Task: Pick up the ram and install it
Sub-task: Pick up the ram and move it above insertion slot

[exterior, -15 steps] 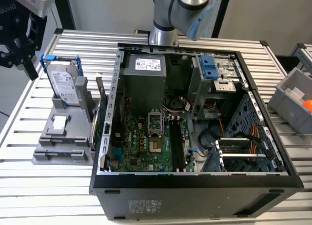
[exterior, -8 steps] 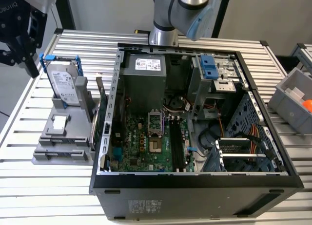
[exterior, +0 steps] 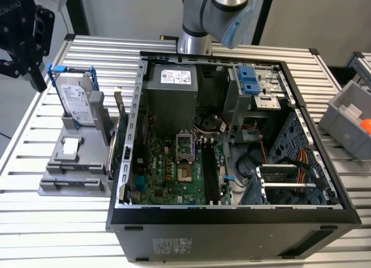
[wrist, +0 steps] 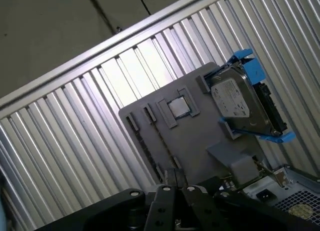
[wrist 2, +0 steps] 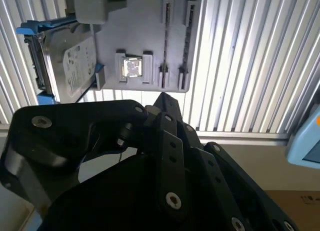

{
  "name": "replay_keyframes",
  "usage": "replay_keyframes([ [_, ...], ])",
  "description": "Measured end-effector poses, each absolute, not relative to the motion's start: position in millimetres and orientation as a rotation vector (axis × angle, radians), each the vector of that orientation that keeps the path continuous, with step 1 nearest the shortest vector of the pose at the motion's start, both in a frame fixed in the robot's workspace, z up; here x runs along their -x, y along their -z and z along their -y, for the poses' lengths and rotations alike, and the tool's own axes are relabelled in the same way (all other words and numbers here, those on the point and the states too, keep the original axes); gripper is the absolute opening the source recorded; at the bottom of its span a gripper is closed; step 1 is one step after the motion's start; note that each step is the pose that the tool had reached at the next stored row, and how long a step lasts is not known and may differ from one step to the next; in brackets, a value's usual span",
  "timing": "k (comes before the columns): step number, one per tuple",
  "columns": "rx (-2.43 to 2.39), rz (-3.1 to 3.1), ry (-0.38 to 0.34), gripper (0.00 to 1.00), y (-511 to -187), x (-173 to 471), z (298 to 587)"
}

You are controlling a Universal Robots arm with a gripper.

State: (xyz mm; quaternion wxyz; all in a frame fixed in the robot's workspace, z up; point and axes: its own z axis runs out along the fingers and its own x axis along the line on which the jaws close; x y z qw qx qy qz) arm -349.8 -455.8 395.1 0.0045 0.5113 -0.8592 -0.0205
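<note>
Gripper [wrist: 172, 183] fingertips meet, holding nothing, facing the grey holder [wrist: 200, 136] in the first wrist view; in the exterior view the ram [exterior: 113, 152] stands on edge in that holder, at the case's [exterior: 232, 233] 9 o'clock

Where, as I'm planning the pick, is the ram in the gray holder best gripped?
Probably its top edge, mid-length, coming straight down and pinching across the flat faces: in the first wrist view the ram appears to stand on edge in the gray holder's slot.
</note>
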Motion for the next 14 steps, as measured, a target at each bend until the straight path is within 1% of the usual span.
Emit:
replay_keyframes([
  [14, -1.834, 2.534, 0.062, 0.00, -395.1, 349.8, 453.7],
])
